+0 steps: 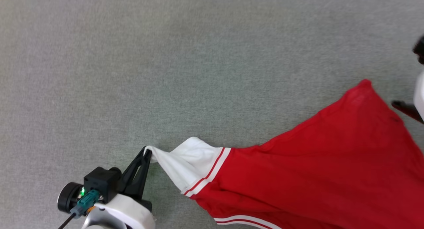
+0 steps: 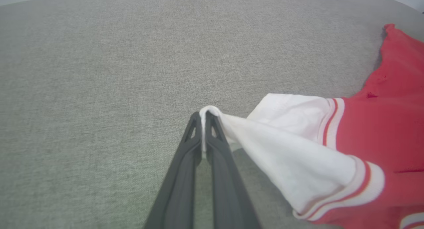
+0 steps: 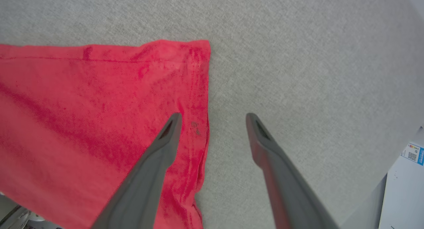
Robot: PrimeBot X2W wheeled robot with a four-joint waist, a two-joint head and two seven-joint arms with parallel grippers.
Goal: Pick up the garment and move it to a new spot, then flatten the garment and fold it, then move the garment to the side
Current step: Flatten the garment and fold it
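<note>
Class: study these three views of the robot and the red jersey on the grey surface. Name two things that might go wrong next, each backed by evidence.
The left gripper pinches a small white tip of the garment; a pull may slip it free.
The right gripper stands open, holding nothing, above the garment's red edge; held at one end, the garment may drag and bunch across the grey surface rather than flatten.

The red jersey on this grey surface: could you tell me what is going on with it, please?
The robot is laying the garment out on the grey surface. Its left gripper is shut on the white, inside-out end, which is drawn to a point. The right gripper hangs open over the red corner at the other end, gripping nothing. The garment is not yet folded.
</note>
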